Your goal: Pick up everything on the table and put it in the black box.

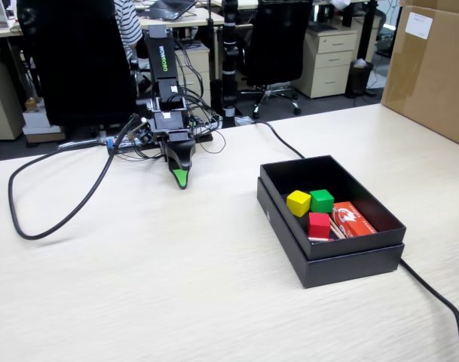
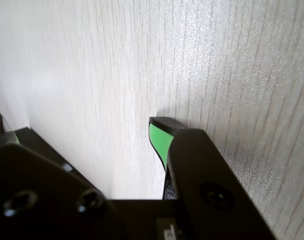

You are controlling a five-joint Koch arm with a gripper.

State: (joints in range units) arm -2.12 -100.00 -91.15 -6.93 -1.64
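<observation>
Table [image 1: 139, 286]: beige wood-grain top, lying mostly bare.
Black box [image 1: 350, 264]: shallow matte cardboard w/ double rim, sitting at right in fixed view, holding all 3 cubes + matchbox [image 1: 353, 219].
Cubes: yellow cube [image 1: 298, 202], green cube [image 1: 321, 200], red cube [image 1: 319, 225], small, matte, clustering inside.
Gripper [image 1: 182, 179]: green-tipped, pointing down near tabletop, well apart from box; can't tell if jaws are parting.

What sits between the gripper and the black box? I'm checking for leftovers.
Nothing: in the fixed view only bare table lies between the gripper and the black box.
</observation>
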